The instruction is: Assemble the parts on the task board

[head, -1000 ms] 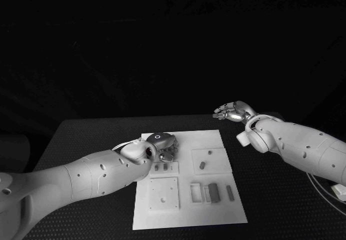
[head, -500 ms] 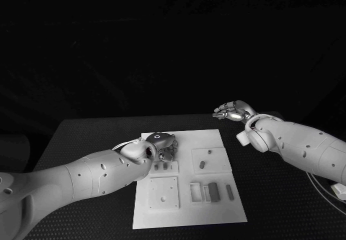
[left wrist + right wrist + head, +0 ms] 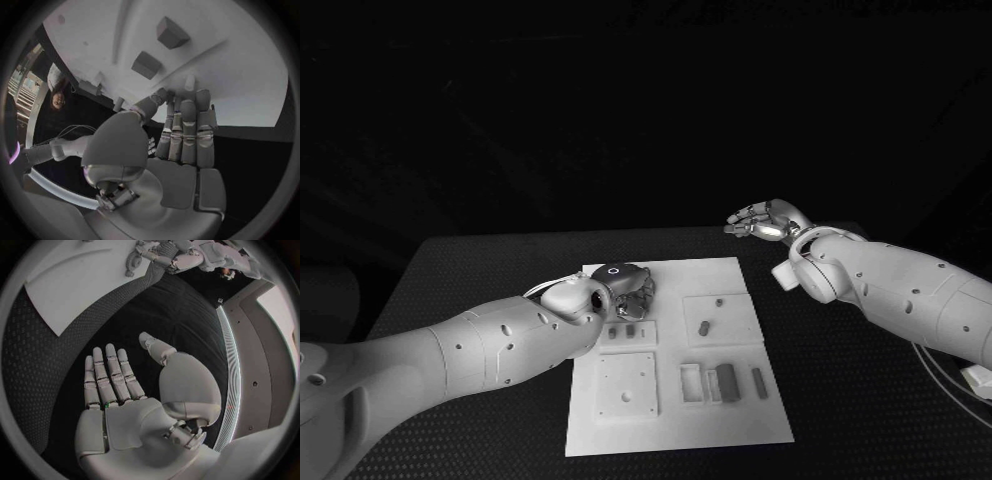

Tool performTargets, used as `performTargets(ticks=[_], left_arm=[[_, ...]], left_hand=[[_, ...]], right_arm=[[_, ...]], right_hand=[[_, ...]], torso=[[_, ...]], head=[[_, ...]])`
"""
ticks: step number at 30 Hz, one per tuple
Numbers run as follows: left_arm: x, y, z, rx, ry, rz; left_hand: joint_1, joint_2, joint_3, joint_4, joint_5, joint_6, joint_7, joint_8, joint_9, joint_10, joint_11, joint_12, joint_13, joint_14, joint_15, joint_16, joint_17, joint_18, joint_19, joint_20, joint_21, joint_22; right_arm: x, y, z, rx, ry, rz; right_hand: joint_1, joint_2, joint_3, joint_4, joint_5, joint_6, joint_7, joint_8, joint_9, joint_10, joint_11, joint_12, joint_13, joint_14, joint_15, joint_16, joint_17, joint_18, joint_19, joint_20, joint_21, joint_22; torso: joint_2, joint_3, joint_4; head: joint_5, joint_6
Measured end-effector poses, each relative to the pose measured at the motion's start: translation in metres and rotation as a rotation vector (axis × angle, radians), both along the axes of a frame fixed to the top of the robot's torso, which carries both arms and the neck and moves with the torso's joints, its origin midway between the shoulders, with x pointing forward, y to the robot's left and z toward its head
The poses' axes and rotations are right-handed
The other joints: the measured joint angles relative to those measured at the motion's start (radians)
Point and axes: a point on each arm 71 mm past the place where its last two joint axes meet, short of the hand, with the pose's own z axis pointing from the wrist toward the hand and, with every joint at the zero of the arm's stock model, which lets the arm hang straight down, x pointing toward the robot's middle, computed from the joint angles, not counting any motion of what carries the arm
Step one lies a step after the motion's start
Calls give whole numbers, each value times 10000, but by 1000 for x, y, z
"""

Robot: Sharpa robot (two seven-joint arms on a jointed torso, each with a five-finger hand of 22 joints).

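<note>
A flat white rectangular task board (image 3: pixel 678 400) lies in the middle of the black table (image 3: pixel 473 270), with small grey block-shaped parts (image 3: pixel 726 381) resting in its recesses. The silver left hand (image 3: pixel 620 284) hovers over the board's far left corner, fingers curled side by side, holding nothing. The silver right hand (image 3: pixel 762 222) is raised well beyond the board's far right corner, palm open and empty.

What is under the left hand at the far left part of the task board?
The left hand hovers over the task board. Beside its fingertips, two small grey parts lie on the white plate. What lies directly below the palm is covered and cannot be seen.
</note>
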Motion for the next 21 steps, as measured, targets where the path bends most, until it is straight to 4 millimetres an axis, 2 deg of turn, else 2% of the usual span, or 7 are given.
performTargets(ticks=[6,15,21], left_arm=[[1,-1,0,5,3,24],[1,0,0,21,9,40],[2,0,0,45,36,34]], left_hand=[[58,154,31,-31,0,110,33,53,-19,142,-37,38,-1,116,-40,0,-41,4,29,-28,40,-1],[111,207,71,-72,0,217,64,55,-65,356,-103,26,-41,305,-125,4,-90,3,124,-89,99,-1],[153,249,88,-88,-1,422,-37,168,-98,575,-217,-8,-38,367,-187,-41,-128,3,160,-122,119,-2]], right_arm=[[0,0,0,3,1,7],[0,0,0,6,6,15],[0,0,0,10,10,27]], right_hand=[[0,0,-29,29,0,0,0,0,0,0,0,0,-9,0,0,0,4,0,0,0,0,9],[0,0,-29,29,0,0,0,0,-8,0,0,0,-8,0,0,0,3,0,0,0,-39,9],[0,0,-29,29,0,0,0,0,-8,0,0,0,-7,0,0,-42,12,0,0,0,-39,18]], torso=[[4,-1,-3],[9,4,-7],[2,12,-3]], head=[[-8,-24],[-20,-66],[-31,-89]])
